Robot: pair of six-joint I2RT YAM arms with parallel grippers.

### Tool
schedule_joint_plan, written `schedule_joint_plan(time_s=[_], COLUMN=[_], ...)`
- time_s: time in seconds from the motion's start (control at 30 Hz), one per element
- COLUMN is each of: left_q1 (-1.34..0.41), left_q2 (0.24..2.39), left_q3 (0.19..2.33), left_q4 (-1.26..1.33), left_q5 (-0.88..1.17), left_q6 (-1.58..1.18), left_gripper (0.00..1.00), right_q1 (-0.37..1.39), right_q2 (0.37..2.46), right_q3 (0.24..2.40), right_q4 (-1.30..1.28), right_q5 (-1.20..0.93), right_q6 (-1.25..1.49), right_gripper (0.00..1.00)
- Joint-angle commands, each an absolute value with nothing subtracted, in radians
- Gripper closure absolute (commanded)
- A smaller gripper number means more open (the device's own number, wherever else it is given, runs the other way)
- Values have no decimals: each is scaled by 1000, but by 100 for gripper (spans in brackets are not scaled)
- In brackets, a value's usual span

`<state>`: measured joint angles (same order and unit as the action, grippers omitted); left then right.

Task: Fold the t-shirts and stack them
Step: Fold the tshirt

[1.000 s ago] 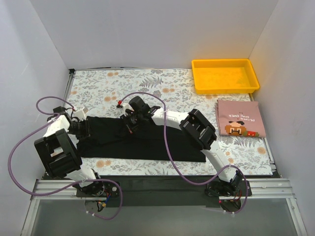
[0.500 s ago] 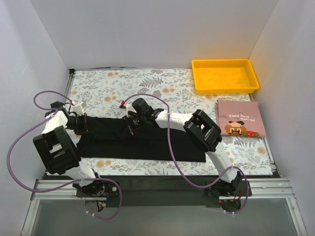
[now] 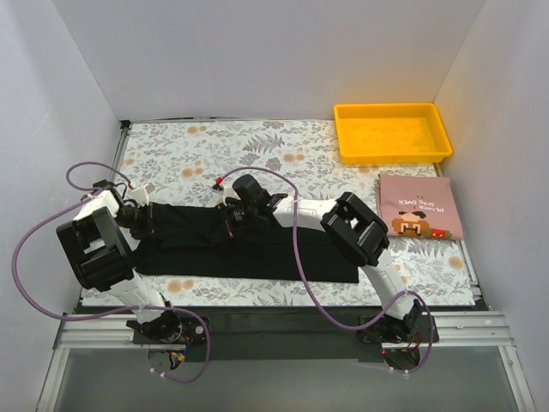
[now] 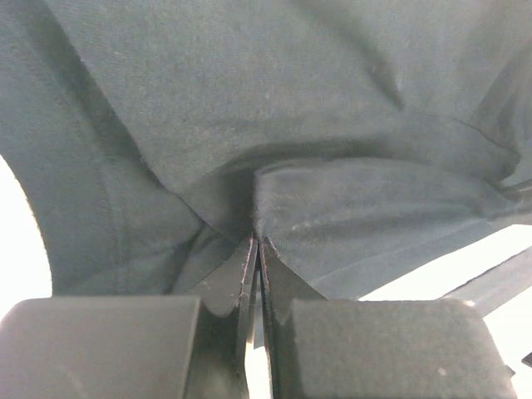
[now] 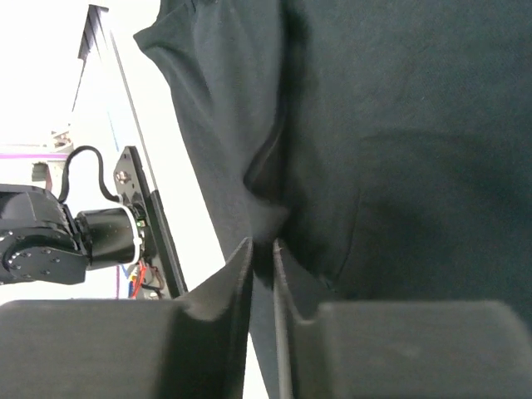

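Pinching a fold of the black t-shirt point(image 4: 249, 83), the left gripper point(image 4: 255, 237) has its fingers pressed together with cloth caught at the tips. On the right gripper point(image 5: 262, 245) the fingers stand a narrow slit apart. A crease of the same t-shirt reaches into that slit; whether it is clamped cannot be told. The t-shirt lies as a long band on the table point(image 3: 171, 154), running from the left gripper, under the right gripper and well past it. Beyond the right gripper, well apart from both, sit the yellow tray point(image 3: 390, 107) and the pinkish book point(image 3: 419, 206).
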<state>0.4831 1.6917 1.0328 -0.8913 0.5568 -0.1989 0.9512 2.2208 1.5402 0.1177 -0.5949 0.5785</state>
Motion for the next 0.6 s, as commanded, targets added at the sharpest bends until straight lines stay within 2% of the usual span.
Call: schedule_joint_plan(time_s=[0.0, 0.07, 0.17, 0.23, 0.33, 0.37, 0.57], left_q1=[479, 471, 466, 468, 466, 466, 460], left_q2=[1703, 1718, 1721, 1706, 1608, 1544, 1436], left_q3=[1069, 1071, 1077, 1094, 1088, 1085, 1081], left_q4=[-845, -836, -830, -836, -818, -801, -860], left_q5=[519, 506, 494, 492, 492, 482, 468], left_q6=[-192, -201, -204, -206, -198, -196, -140], left_gripper=[98, 95, 85, 80, 70, 68, 64], right_q1=[945, 933, 911, 893, 878, 871, 856], right_q2=[2212, 2206, 2180, 2145, 2085, 2069, 1957], right_q3=[1528, 1528, 1535, 1555, 1574, 1574, 1507], right_q4=[138, 135, 126, 91, 19, 2, -251], right_q5=[-583, -587, -592, -600, -615, -618, -543], right_q6=[584, 580, 537, 490, 369, 335, -32], right_gripper=[77, 72, 63, 60, 55, 48, 49])
